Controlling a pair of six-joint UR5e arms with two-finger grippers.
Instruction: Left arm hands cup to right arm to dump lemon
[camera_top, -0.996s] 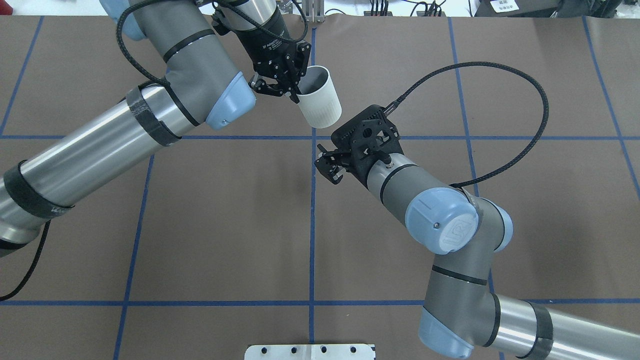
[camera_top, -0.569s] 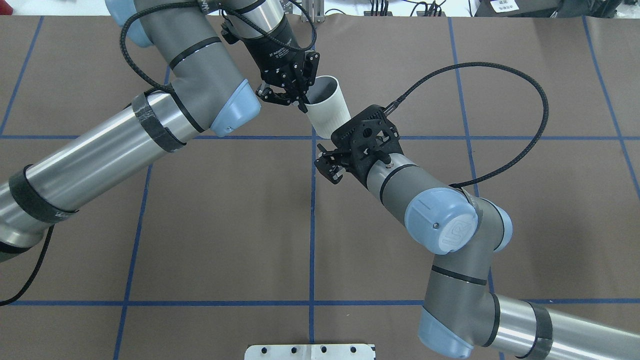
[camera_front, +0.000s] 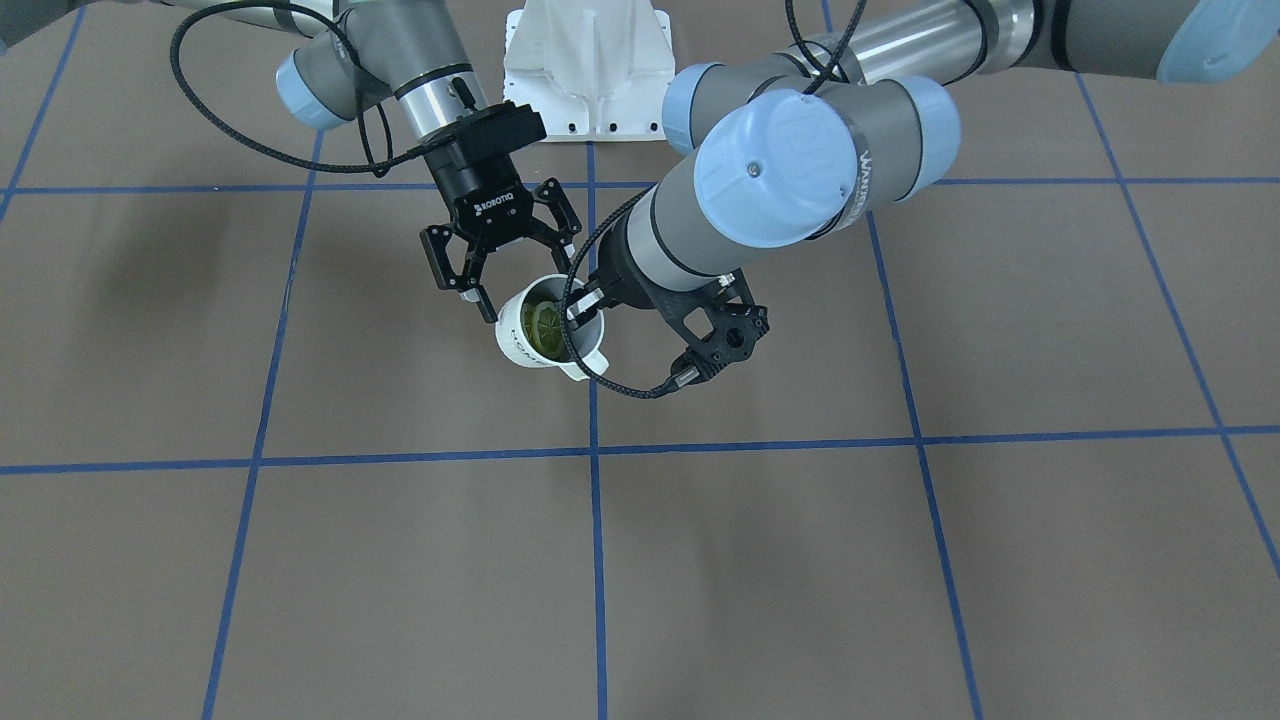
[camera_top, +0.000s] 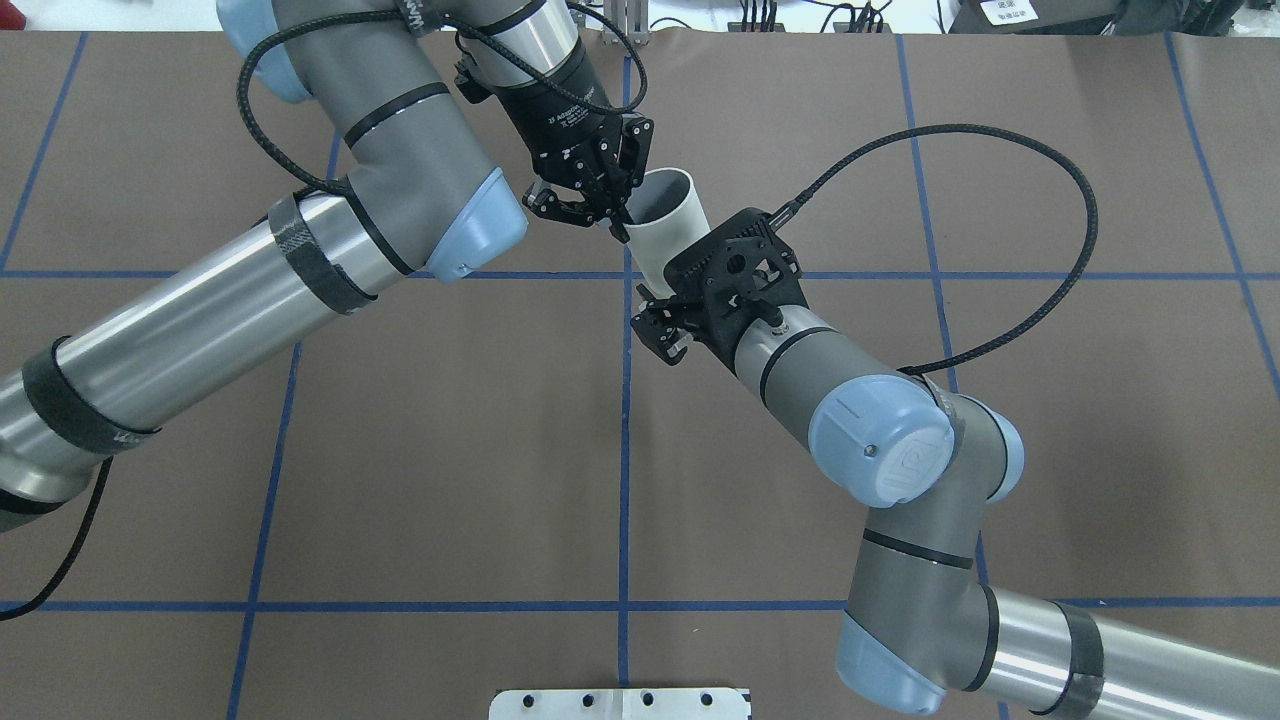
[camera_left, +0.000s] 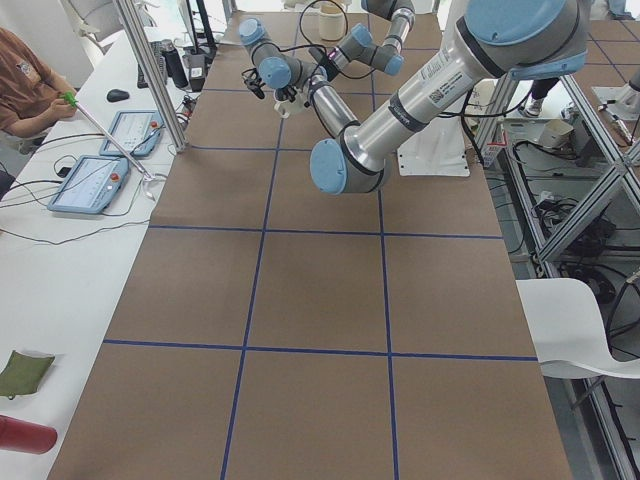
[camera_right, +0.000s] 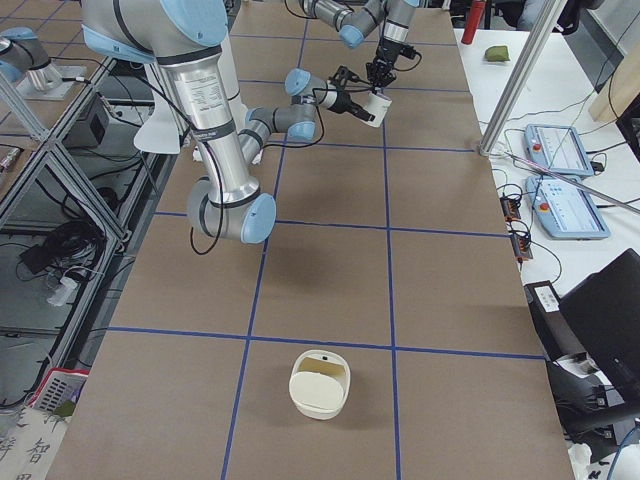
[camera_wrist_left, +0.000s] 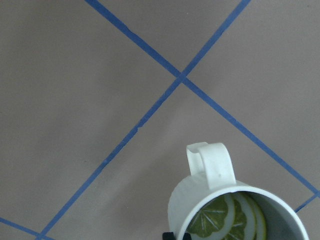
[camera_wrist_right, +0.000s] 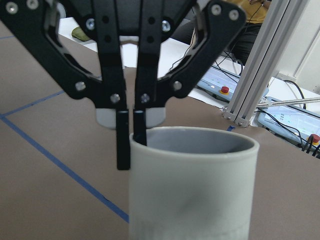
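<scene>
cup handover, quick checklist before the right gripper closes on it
1. Hold: left gripper is shut on the rim of the cup: ok.
2. Load: lemon lies inside the cup: ok.
3. Receiver: right gripper has its jaws wide open: ok.
4. Cup wall between the right gripper's fingers: cannot tell.
5. Handle is free of both grippers: ok.

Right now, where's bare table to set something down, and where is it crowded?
Free: the brown table squares on the operators' side of the blue tape line, and the stretch towards the robot's left end. Crowded: the middle, where the left hand holds the cream-white mug at the open right hand. A cream container sits towards the right end.
</scene>
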